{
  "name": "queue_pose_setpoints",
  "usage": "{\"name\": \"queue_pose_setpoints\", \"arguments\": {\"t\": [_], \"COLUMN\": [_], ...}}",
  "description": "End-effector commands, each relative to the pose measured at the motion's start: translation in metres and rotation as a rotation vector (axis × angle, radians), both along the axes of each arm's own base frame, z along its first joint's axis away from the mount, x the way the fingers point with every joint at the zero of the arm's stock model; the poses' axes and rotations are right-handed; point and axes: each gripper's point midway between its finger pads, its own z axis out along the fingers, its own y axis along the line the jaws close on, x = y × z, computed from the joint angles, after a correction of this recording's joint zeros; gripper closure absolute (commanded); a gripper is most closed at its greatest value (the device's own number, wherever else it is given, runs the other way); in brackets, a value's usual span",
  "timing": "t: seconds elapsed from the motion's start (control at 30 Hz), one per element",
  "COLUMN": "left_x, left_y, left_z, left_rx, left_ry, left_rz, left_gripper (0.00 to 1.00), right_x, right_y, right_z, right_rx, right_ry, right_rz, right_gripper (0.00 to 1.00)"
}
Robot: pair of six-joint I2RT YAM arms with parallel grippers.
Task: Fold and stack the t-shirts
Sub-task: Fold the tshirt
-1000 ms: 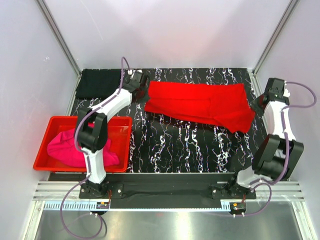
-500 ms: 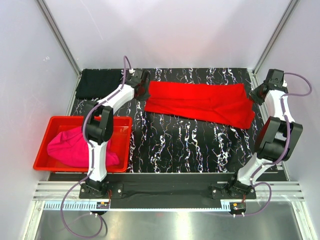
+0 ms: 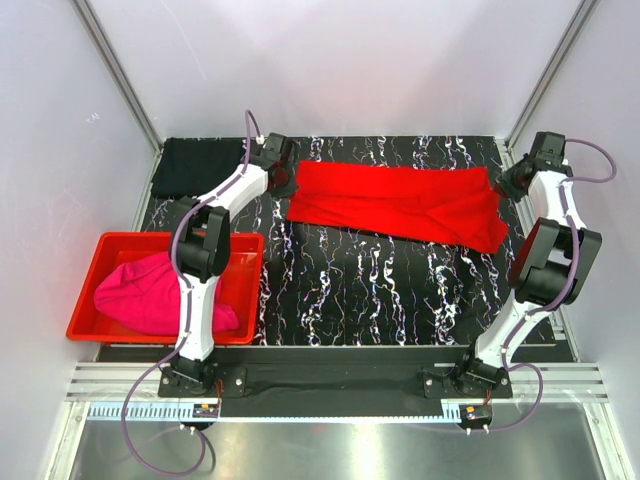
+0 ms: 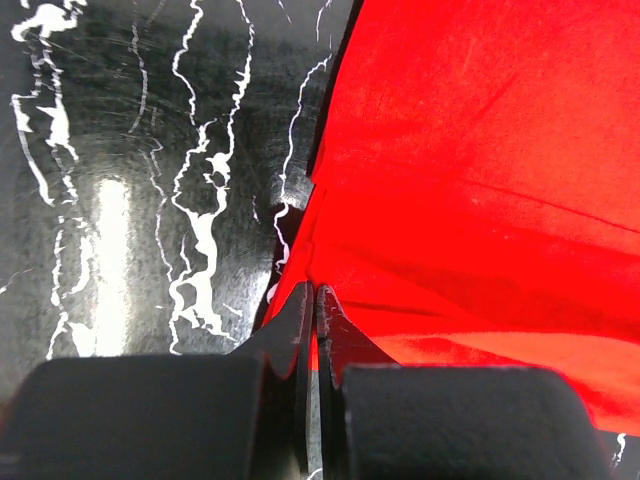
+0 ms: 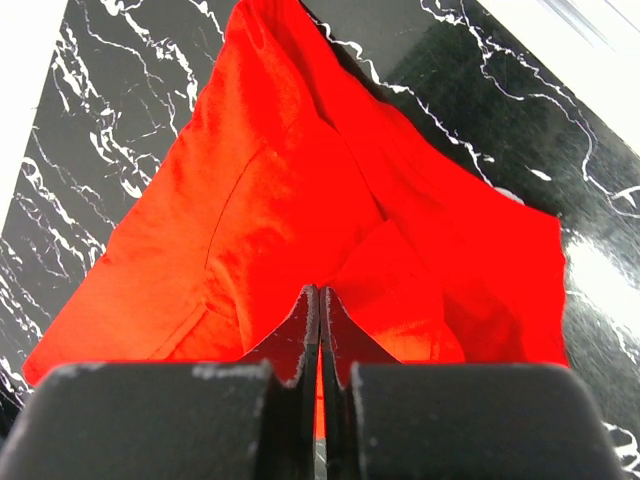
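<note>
Nearest you, the pink shirt lies bunched in the bin at left; farther out, the red shirt lies across the tabletop, your left pincer and right pincer each clenched on one end; the black shirt sits at the far left corner

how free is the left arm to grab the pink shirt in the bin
Probably not yet: the left gripper is shut on the red shirt. The pink shirt lies uncovered in the bin beside that arm's base, so once it lets go the way looks open.
</note>
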Motion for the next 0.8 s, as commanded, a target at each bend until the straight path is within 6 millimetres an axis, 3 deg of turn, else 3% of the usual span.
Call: {"name": "queue_pose_setpoints", "arguments": {"t": [0.0,0.53,0.77], "left_x": [0.013,0.029,0.034], "left_y": [-0.003,-0.012,-0.016], "left_z": [0.015,0.008,0.004], "left_rx": [-0.024,-0.049,-0.054], "left_ry": [-0.032,-0.033,-0.028], "left_rz": [-0.008,-0.008,-0.012], "left_gripper": [1.0,0.94,0.94], "right_x": [0.02,0.042,0.048], "right_y": [-0.007,-0.013,-0.014], "right_z": [0.019,0.016,0.0], "right_rx": [-0.018,-0.006,0.018], "right_ry": [-0.076,-0.111,-0.1], "right_rz": [0.008,0.009,0.009], "right_gripper": [1.0,1.0,1.0]}}
